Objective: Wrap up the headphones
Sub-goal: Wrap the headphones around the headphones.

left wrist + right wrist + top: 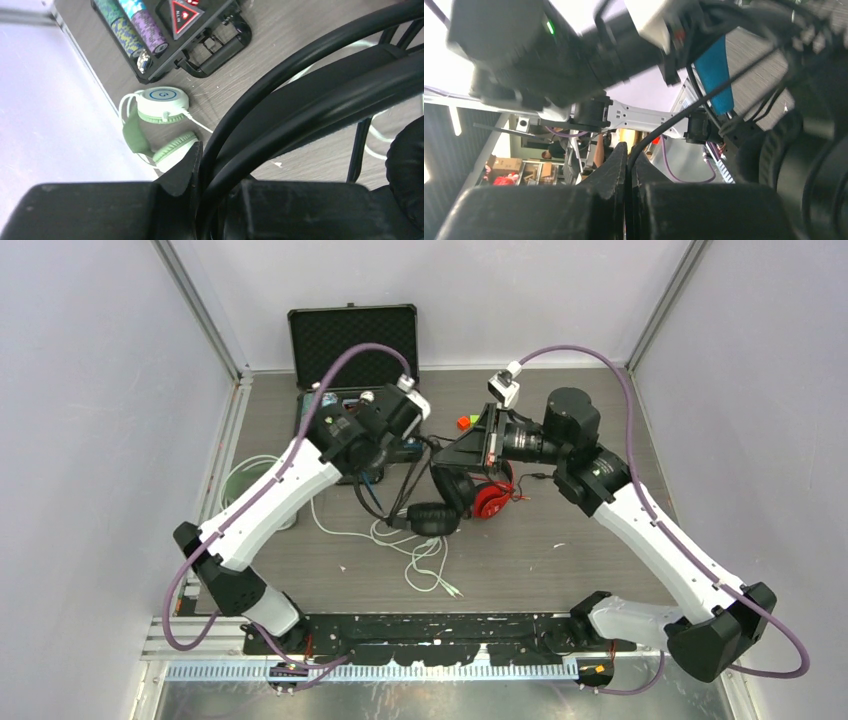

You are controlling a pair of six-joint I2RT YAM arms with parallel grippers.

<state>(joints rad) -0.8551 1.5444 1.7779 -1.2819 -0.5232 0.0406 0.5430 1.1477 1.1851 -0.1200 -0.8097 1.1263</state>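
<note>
The black headphones [437, 512] sit tilted with the headband raised and their thin black cable [664, 125] taut. The red headphones [491, 500] touch them. The mint-green headphones [162, 100] lie flat, well apart to the left.

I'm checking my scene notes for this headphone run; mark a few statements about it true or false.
1. The left gripper is shut on the headband of the black headphones. True.
2. The right gripper is open and holds nothing. False: it pinches a thin black cable.
3. The mint-green headphones lie on the table, in no gripper. True.
4. The case is closed. False: its lid stands open.
</note>
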